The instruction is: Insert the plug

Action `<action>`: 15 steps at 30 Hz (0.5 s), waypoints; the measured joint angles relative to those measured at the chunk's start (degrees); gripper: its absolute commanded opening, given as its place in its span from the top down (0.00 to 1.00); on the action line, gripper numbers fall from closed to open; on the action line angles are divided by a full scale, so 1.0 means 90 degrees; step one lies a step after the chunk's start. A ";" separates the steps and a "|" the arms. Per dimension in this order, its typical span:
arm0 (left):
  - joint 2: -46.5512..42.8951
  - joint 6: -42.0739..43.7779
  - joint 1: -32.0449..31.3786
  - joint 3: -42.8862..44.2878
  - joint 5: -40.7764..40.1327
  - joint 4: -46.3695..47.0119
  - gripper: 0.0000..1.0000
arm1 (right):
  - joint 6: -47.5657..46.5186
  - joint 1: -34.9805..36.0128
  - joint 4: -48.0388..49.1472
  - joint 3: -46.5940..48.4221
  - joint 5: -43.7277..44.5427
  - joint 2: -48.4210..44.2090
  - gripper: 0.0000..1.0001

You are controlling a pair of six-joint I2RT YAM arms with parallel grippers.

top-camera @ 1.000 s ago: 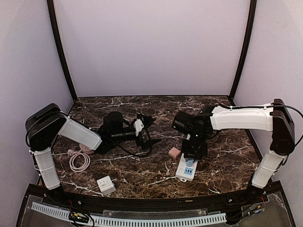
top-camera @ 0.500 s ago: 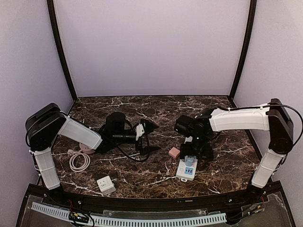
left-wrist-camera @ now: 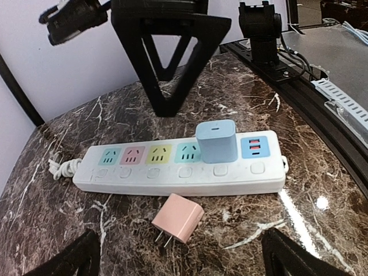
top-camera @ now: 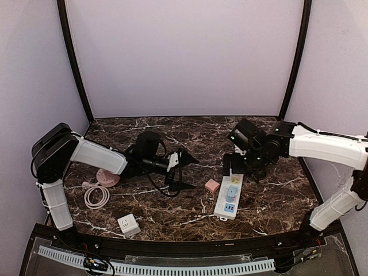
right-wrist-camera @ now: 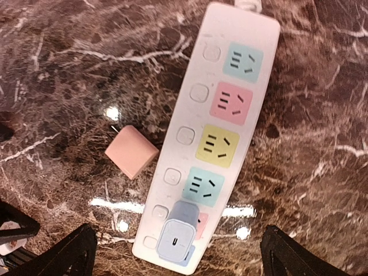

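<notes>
Claws: left claw (left-wrist-camera: 181, 256) gaping, empty; right claw (right-wrist-camera: 178, 254) gaping, empty, clear of plug (right-wrist-camera: 179, 234).

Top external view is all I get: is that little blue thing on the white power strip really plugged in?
Observer: Yes. The left wrist view shows the pale blue cube charger standing upright in a socket of the white power strip, beside its blue USB panel.
Operator: And the pink block nearby?
Observer: The pink cube charger lies on the dark marble table, apart from the strip, with its two metal prongs bare.
</notes>
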 measured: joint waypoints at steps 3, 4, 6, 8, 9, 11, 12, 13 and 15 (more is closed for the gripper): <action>0.0117 0.0185 0.0000 0.0376 0.0274 -0.0491 0.05 | -0.0435 0.0019 0.0549 -0.0568 0.0255 -0.0695 0.01; 0.0189 0.0236 0.0005 0.0559 0.0362 -0.0709 0.05 | -0.0646 0.0022 0.0743 -0.0772 0.0304 -0.0937 0.01; 0.0335 0.0328 0.0005 0.0818 0.0466 -0.1005 0.06 | -0.0971 0.0022 0.1149 -0.1066 0.0330 -0.1333 0.01; 0.0551 0.0427 0.0005 0.1156 0.0559 -0.1387 0.07 | -0.1217 0.0024 0.1579 -0.1292 0.0330 -0.1639 0.01; 0.0668 0.0474 0.0005 0.1328 0.0588 -0.1574 0.07 | -0.1350 0.0027 0.1851 -0.1443 0.0330 -0.1817 0.01; 0.0879 0.0563 0.0005 0.1613 0.0607 -0.1919 0.08 | -0.1535 0.0032 0.2293 -0.1727 0.0345 -0.2089 0.01; 0.0967 0.0595 0.0005 0.1724 0.0610 -0.2079 0.08 | -0.1625 0.0032 0.2497 -0.1868 0.0369 -0.2193 0.01; 0.1056 0.0629 0.0005 0.1836 0.0607 -0.2244 0.09 | -0.1668 0.0032 0.2630 -0.1967 0.0401 -0.2251 0.01; 0.1207 0.0680 0.0002 0.2030 0.0595 -0.2531 0.11 | -0.1761 0.0032 0.2837 -0.2132 0.0505 -0.2302 0.01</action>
